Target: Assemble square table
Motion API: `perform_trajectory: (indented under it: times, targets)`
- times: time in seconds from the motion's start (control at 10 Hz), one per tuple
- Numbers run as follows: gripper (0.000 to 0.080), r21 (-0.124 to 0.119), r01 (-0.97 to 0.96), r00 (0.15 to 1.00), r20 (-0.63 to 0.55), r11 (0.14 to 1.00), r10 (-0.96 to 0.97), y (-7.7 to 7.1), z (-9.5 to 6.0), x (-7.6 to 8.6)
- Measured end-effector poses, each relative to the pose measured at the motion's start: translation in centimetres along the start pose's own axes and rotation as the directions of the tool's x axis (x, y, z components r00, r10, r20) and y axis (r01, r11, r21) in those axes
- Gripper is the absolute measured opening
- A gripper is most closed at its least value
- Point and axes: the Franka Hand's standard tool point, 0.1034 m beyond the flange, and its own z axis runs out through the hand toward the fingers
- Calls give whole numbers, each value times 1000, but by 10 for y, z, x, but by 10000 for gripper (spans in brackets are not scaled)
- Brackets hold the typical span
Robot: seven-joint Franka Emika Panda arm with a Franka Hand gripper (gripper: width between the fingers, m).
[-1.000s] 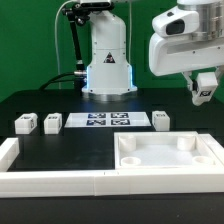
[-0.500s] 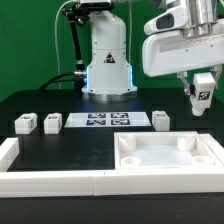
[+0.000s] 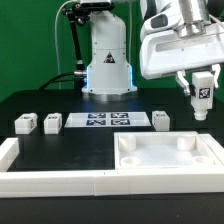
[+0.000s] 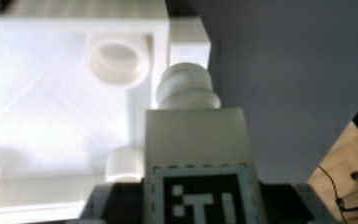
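The square table top (image 3: pixel 165 157) is a white slab with a raised rim and round sockets, lying at the front on the exterior view's right. My gripper (image 3: pixel 203 86) hangs above its far right corner, shut on a white leg block (image 3: pixel 203 92) whose marker tag faces the camera. In the wrist view the held leg (image 4: pixel 197 125) points away from me, beside the slab's edge (image 4: pixel 179 40) and a corner socket (image 4: pixel 114 56). Three more leg blocks lie on the black table: two on the left (image 3: pixel 24 124) (image 3: pixel 52 122) and one on the right (image 3: pixel 161 119).
The marker board (image 3: pixel 105 121) lies flat between the leg blocks, in front of the robot base (image 3: pixel 108 70). A long low white barrier wall (image 3: pixel 55 181) runs along the front and turns up the left side.
The arm has shifted slightly toward the front and the wrist has turned, so the held leg's marker tag now shows more squarely. The grip is unchanged.
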Motion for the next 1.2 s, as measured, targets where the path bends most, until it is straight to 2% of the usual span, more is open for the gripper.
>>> perform_trajectory:
  times: [0.1,0.2,0.5,0.6,1.1,1.2]
  targets:
    - [287,-9,30,1000,2,1000,-30,10,8,3]
    - [287,-14,40,999,-9,999,-40,15,12,14]
    - [287,-22,80,996,-36,997,-80,29,23,40]
    - [287,-23,92,995,-44,996,-93,30,23,47]
    - [287,-23,93,995,-42,995,-94,30,25,46]
    - [287,-21,95,994,-45,995,-96,30,30,55]
